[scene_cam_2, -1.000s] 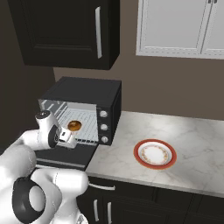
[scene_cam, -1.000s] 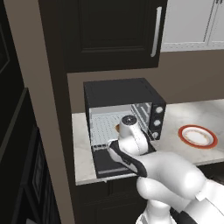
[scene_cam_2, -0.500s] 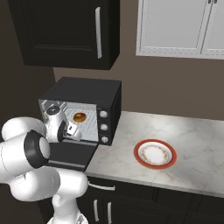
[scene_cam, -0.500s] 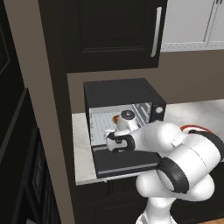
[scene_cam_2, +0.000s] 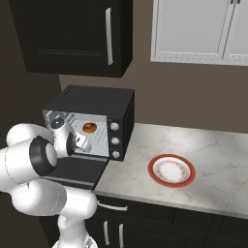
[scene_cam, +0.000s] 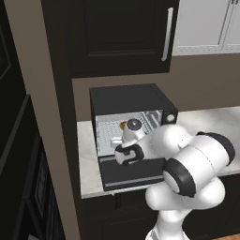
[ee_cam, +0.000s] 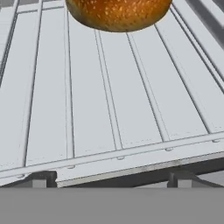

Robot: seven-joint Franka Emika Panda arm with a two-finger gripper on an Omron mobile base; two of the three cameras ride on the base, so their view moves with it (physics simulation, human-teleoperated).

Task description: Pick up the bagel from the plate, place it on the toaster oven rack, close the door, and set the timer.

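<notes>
While the door (scene_cam: 133, 174) of the black toaster oven (scene_cam_2: 97, 101) lies folded down flat over the front edge of the table (scene_cam_2: 203, 193), the hand (ee_cam: 109, 178) sits at the mouth of the oven, just above that door. Its two finger tips (ee_cam: 39, 179) stand wide apart in the hand view, with nothing between them; the hand holds nothing.

Ahead of the tips lies the toaster oven rack (ee_cam: 109, 113), a silver grid of thin parallel bars with a cross bar along its near edge. On the rack, further in and clear of the fingers, rests the bagel (ee_cam: 118, 13), golden-brown and speckled; the top of the hand view cuts it off, so its hole cannot be seen there. From the right base view the bagel (scene_cam_2: 89, 128) shows as a small brown spot inside the lit oven, behind the hand (scene_cam_2: 80, 143).

Three round knobs (scene_cam_2: 115, 140) run down the oven's right front panel; any marks beside them are too small to read, and no brand or writing can be made out anywhere.

Right of the oven, well apart from it on the marbled table, lies the plate (scene_cam_2: 171, 170), white with a red-orange rim, with nothing on it.
</notes>
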